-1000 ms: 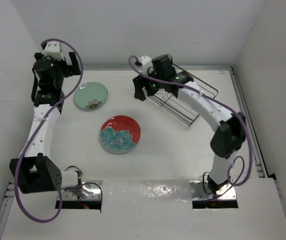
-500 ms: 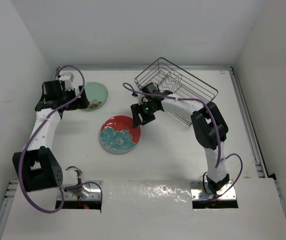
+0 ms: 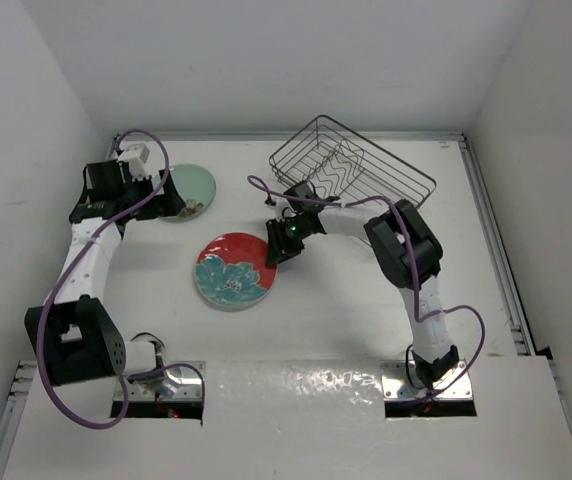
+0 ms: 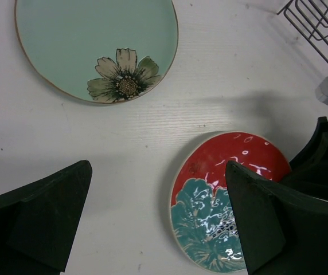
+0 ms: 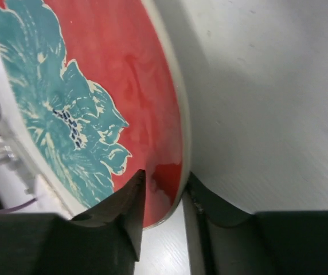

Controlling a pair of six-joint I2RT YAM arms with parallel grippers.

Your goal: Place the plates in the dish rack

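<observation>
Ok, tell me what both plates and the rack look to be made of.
Red plate: probably glazed ceramic; glossy, with sharp white glints on the flower. Mint plate: likely ceramic too, smoother sheen, thin brown rim; melamine is possible. Dish rack: thin dark wire, seemingly coated metal.

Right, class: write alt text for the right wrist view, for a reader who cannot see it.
Close-up: the right gripper straddles the rim of a red plate with a large teal flower, one dark finger over its face, one outside. The plate lies on a white table.
</observation>
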